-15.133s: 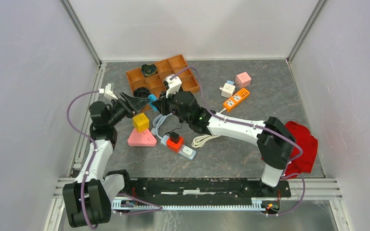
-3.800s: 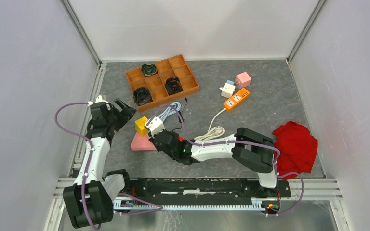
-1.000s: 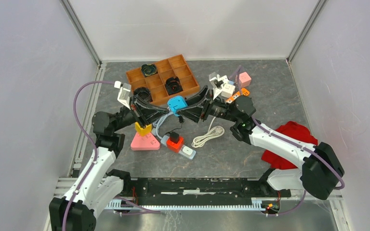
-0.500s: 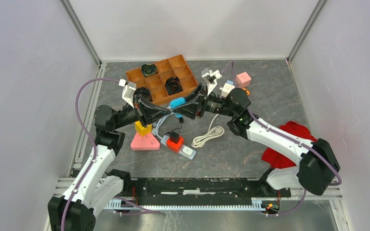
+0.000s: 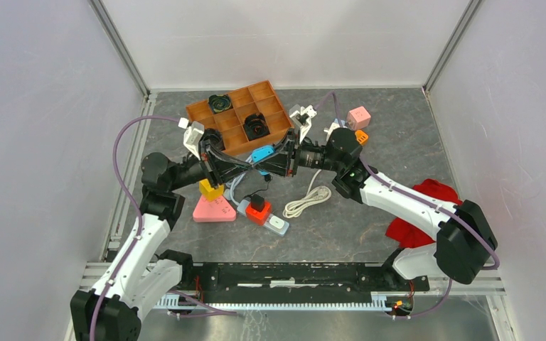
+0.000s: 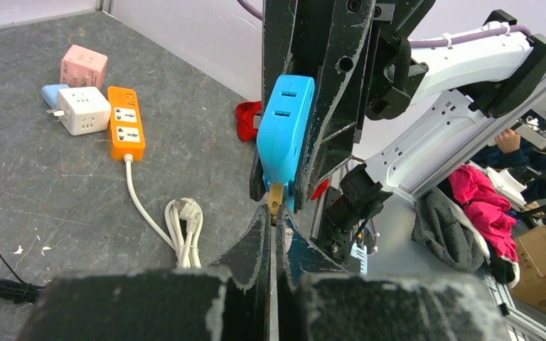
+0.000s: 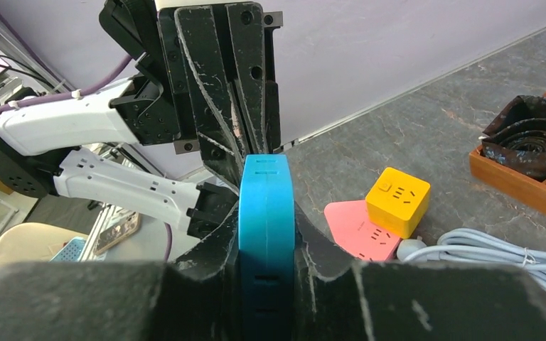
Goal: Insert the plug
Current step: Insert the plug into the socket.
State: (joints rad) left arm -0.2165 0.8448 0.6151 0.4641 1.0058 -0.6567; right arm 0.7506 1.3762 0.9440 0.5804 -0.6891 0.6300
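Clerk: Item one?

Checker: Blue plastic socket adapter (image 6: 284, 128) with a brass prong (image 6: 276, 206) on its lower end. It hangs in the air between the two arms, just in front of the brown compartmented wooden tray (image 5: 238, 117).

Clerk: Held by?

Checker: The right gripper (image 7: 266, 220), its fingers clamped on the adapter's two broad faces.

Clerk: Left gripper (image 6: 274, 220)?

Checker: Its fingers are pressed almost together and point at the adapter. The prong's tip meets the fingertips, but whether they pinch it cannot be told.

Clerk: On the grey table (image 5: 398, 149)?

Checker:
- Orange power strip (image 6: 126, 131) with a white coiled cord (image 6: 185, 220).
- White cube socket (image 6: 83, 110) touching the strip's far end.
- Pink cube socket (image 6: 83, 65) just beyond the white one.
- Yellow cube socket (image 7: 397, 201) resting partly on a pink triangular socket (image 7: 359, 227).
- Pale power strip (image 5: 274, 224) with a red plug block (image 5: 259, 211) seated in it.
- Red cloth (image 5: 434, 206) at the right side, near the right arm's base.
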